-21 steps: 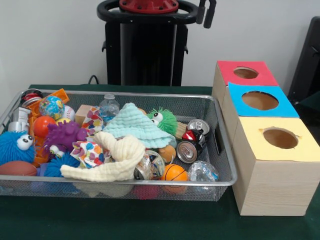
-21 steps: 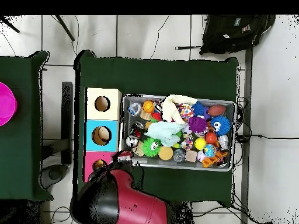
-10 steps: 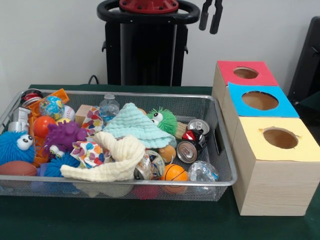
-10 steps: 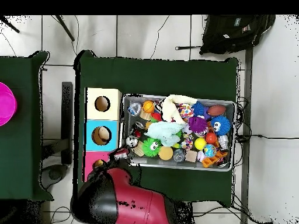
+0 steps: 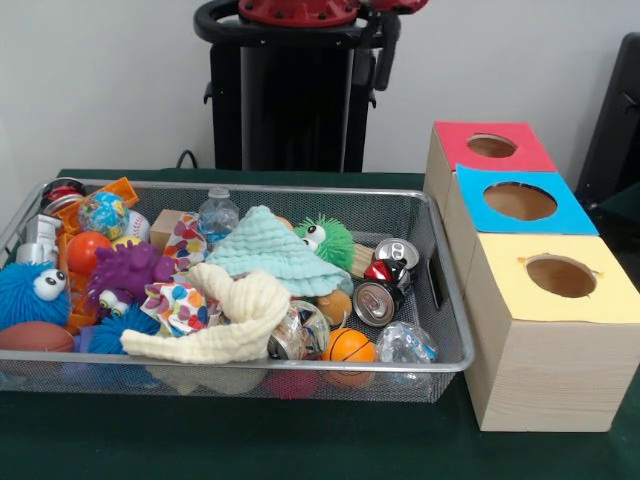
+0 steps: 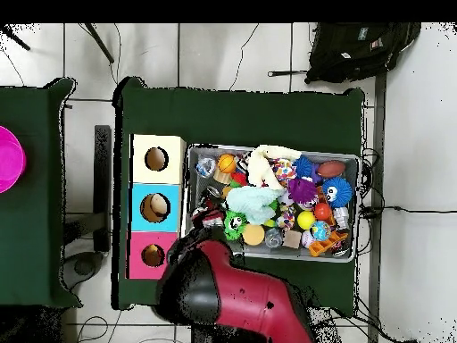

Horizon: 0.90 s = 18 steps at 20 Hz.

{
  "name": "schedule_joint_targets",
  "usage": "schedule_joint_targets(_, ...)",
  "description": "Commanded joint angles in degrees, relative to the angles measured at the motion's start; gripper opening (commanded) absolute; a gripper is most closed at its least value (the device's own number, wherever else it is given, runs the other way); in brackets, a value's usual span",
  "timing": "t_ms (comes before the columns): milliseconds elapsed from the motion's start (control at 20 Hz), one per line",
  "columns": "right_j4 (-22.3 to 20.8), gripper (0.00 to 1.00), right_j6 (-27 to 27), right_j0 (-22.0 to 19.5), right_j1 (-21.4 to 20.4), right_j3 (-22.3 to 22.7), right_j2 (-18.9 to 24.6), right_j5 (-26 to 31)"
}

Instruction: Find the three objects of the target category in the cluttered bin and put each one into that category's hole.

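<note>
Arm has swung from the boxes toward the bin [image 5: 440, 300]; jaws are wide open; cans [image 5: 378, 302] lie below the gripper [image 5: 384, 45].

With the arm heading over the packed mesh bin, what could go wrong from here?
The mint green knitted cloth and cream knitted cloth drape over other items, so targets may be hidden, or a cloth may snag and lift with a grasp. The silver drink cans lie close against the wire mesh bin wall, leaving the gripper little room.
</note>
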Motion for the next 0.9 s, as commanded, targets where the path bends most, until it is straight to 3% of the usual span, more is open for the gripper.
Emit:
schedule_joint_targets(50, -5.27, 1.0, -11.53, -7.45, -1.36, 5.0, 10.95, -1.41)
schedule_joint_targets(550, -9.86, 1.0, -10.53, -16.27, -1.81, 5.74, 19.15, -2.24)
schedule_joint_targets(900, -12.72, 1.0, -8.12, -20.22, -1.65, 7.23, 23.54, -4.69)
